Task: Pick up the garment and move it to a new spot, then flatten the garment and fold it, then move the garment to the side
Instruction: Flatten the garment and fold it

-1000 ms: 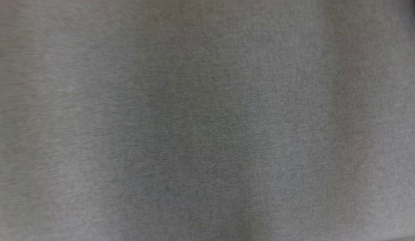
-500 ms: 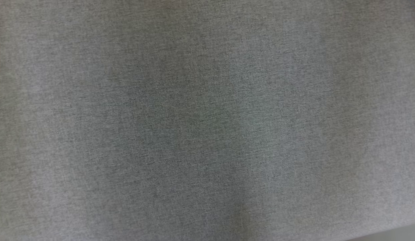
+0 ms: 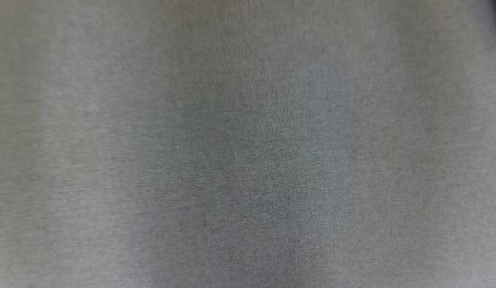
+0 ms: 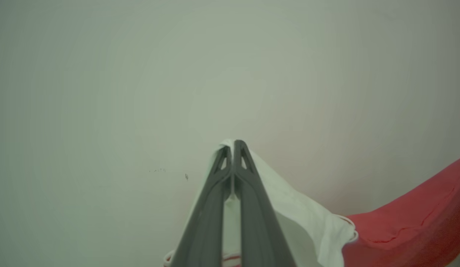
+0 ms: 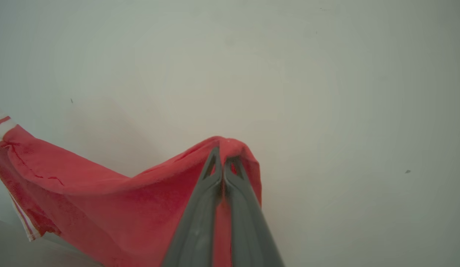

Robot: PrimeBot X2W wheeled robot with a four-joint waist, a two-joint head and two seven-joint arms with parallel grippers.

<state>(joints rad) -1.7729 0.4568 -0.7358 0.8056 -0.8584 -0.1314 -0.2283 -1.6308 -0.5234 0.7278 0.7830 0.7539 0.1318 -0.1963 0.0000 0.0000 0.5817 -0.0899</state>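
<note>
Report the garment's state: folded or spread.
Neither: garment sags between left gripper, shut on its white part, and right gripper, shut on red.

Head view's got a grey woven cloth (image 3: 248, 144), kinda blurry, with a fine heathered weave. Soft lighter and darker bands run top to bottom and there's a darker patch around the middle. Honestly can't tell if it's a table cover or something else. From the left wrist there's a smooth pale surface (image 4: 122, 74), off-white and plain apart from a tiny dark speck (image 4: 186, 176) and a faint row of dots (image 4: 157, 170) just left of it. The right wrist view has the same kind of pale surface (image 5: 344, 92), with one speck (image 5: 407, 171) off to the right and another (image 5: 71, 100) over on the left.
</note>
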